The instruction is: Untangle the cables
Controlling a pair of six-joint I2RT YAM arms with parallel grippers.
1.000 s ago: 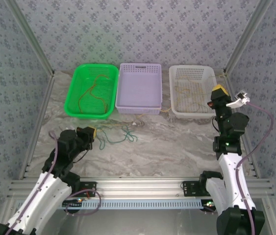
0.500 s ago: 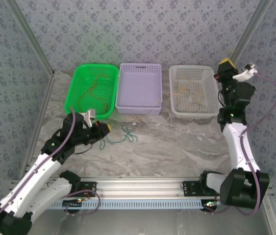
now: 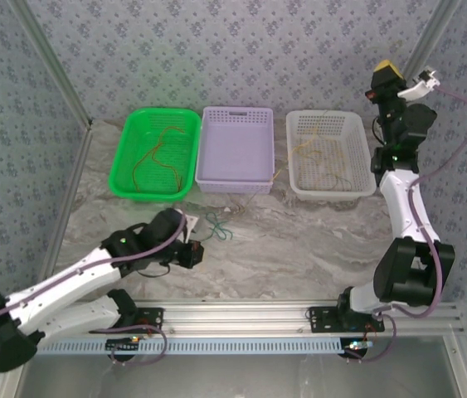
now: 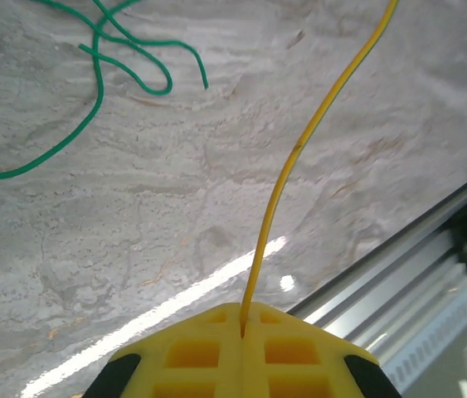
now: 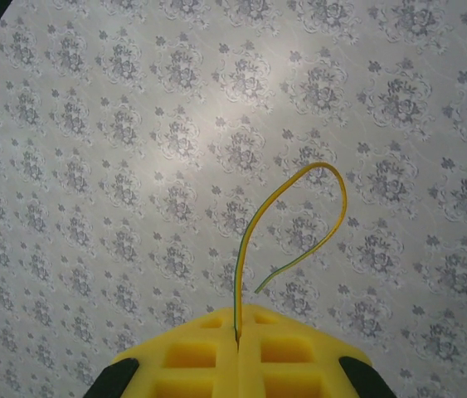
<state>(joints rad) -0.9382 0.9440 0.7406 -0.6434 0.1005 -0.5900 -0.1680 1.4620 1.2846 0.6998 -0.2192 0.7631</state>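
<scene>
The left arm [image 3: 75, 282] has swung low over the marbled desk [image 3: 316, 240]; the right arm [image 3: 403, 199] has risen. The left pincer [image 4: 241, 330] clenches a thin yellow wire [image 4: 287, 170], the right pincer [image 5: 237, 336] a looped yellow wire [image 5: 299, 215]. Both wires look light and limp, best pinched near their ends. A thin green wire [image 4: 100, 62] lies on the desk.

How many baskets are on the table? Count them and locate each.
3, in a row at the table's far edge: green basket on the left, lavender basket beside it in the middle, white basket on the right. None looks hidden.
</scene>
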